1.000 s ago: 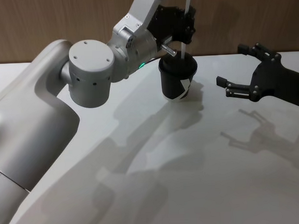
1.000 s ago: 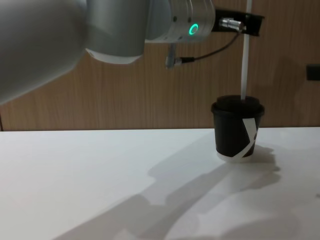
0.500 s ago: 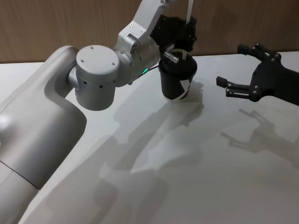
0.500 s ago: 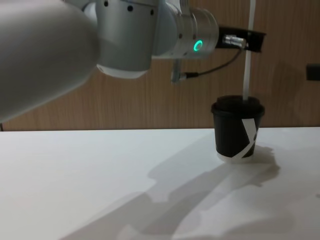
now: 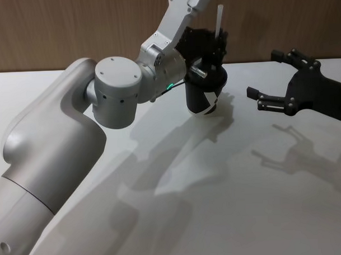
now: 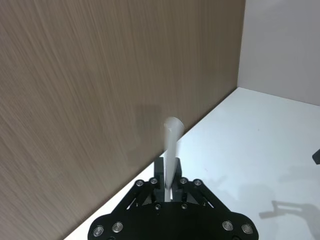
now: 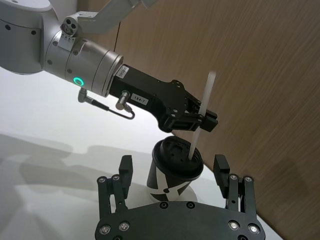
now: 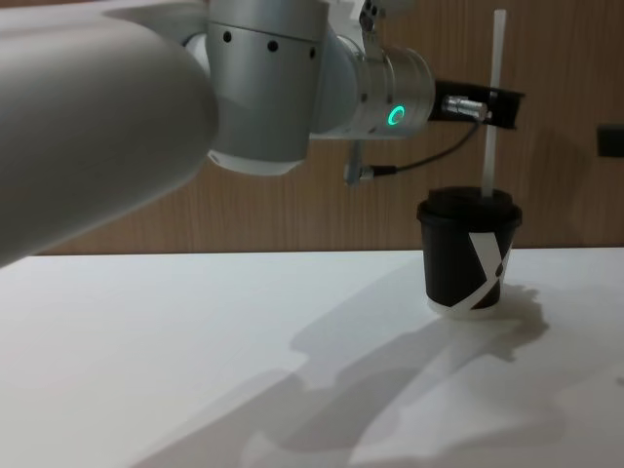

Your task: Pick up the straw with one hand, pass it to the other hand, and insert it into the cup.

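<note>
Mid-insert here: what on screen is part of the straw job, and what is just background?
Part of the job:
straw, lower end in the lid
cup
left gripper, shut on the straw
right gripper, open, to the cup's right

Just background:
white table
wood-panelled wall

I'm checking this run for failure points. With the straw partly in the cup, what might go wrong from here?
1. The left gripper grips the straw just above the cup; pushing lower, it may hit the lid.
2. The straw leans in the right wrist view; pushing down may bend it or tip the cup.
3. The open right gripper hovers near the cup and may knock it if it moves.
</note>
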